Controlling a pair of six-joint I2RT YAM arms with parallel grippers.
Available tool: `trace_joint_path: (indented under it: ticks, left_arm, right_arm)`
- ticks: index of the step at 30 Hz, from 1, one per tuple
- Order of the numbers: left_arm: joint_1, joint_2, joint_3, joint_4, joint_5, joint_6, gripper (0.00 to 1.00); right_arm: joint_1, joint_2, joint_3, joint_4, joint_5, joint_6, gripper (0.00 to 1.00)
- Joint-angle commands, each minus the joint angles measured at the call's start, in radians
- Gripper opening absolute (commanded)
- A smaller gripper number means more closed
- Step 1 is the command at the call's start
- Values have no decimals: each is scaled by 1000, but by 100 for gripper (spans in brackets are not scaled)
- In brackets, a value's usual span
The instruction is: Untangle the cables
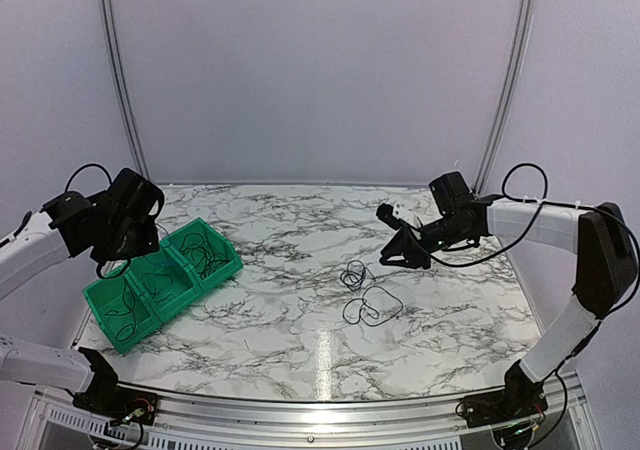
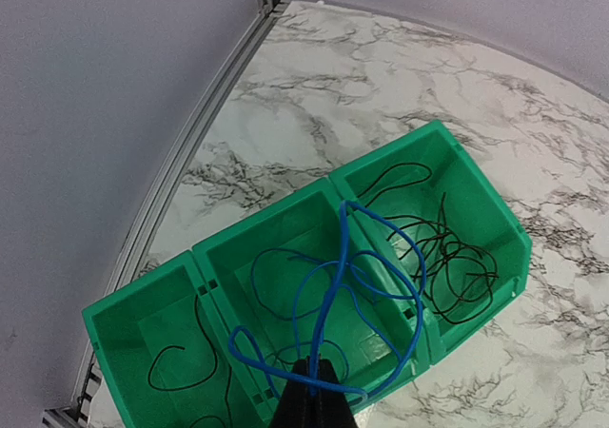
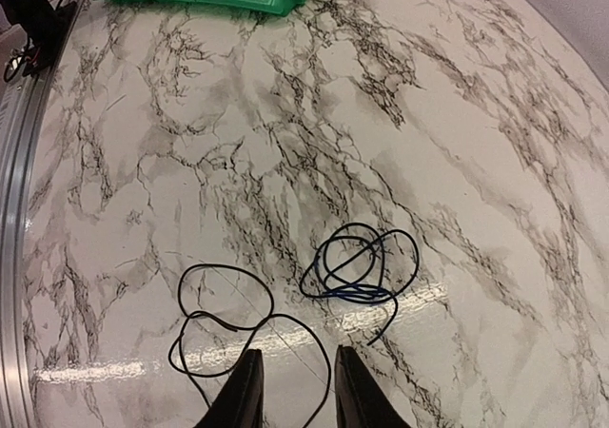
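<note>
Inspection finds your left gripper [image 2: 312, 390] with jaws pinching a blue cable [image 2: 333, 276], its loops hanging over the middle compartment of the green bin [image 2: 266, 214]. Black cables [image 2: 440, 221] lie in the two outer compartments. Your right gripper [image 3: 295, 357] hovers, jaws spread and empty, above the table [image 3: 190, 143], where a black loop [image 3: 225, 267] and a blue coil [image 3: 357, 293] lie just beside each other.

The worktop [image 1: 300, 220] is white marble veined in grey and black. The bins [image 2: 485, 188] at the left of the frame are bright green. Their cables [image 2: 447, 266] are black, and one cable [image 2: 335, 285] is vivid blue. Lower centre, the coil [image 3: 357, 293] is dark blue and the loop [image 3: 221, 267] black.
</note>
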Motion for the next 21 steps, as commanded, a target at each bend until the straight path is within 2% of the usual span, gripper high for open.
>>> trace_joint_path:
  ticks: [1, 4, 9, 14, 21]
  left_arm:
    - [111, 26, -27, -75, 115, -45, 0]
    - [170, 67, -47, -73, 170, -22, 0]
    - [191, 163, -54, -48, 134, 25, 0]
    - [204, 246, -51, 36, 143, 62, 0]
    - [242, 355, -67, 146, 229, 89, 0]
  right_arm:
    - [11, -27, 11, -6, 66, -37, 27]
    - [11, -16, 12, -4, 76, -40, 27]
    - [11, -16, 10, 1, 89, -37, 28]
    - [11, -18, 4, 8, 115, -40, 27]
    - [10, -24, -3, 14, 136, -44, 28]
